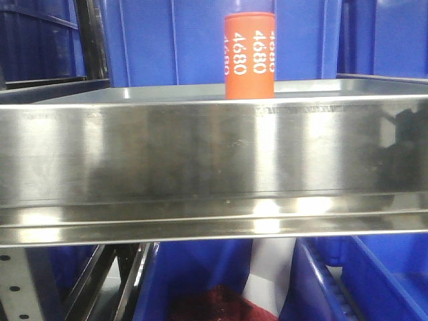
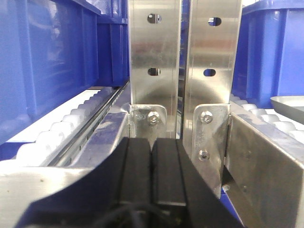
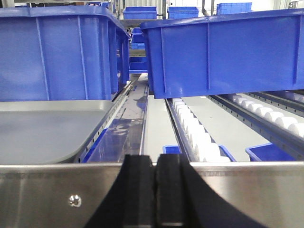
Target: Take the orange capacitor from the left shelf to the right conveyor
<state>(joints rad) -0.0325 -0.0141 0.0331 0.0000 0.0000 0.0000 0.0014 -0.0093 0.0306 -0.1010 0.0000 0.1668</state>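
Nearest each wrist camera is a claw. The left claw (image 2: 151,147) is clenched, its two black pads pressed flat together with nothing between them, and the right claw (image 3: 155,164) is clenched and empty in the same way. Neither wrist view shows the left shelf (image 1: 200,147) in a form I can match, nor the cylinder, so I cannot tell which way the target lies from either claw or which arm is nearer.

In the front view, the shelf's tall polished lip fills the foreground. Just behind that lip, a little right of its middle, the orange capacitor (image 1: 249,57) stands on the shelf floor. It is upright with its long axis vertical, and its lower part is hidden by the lip. Behind the shelf are blue bins (image 1: 167,40), close to the cylinder's back. My judgement is that the reach must come over the lip and close on the sides of the upright body.

By count there is one capacitor, one shelf tray and two claws. There are several bins, too cropped for an exact number. A roller conveyor is in view.
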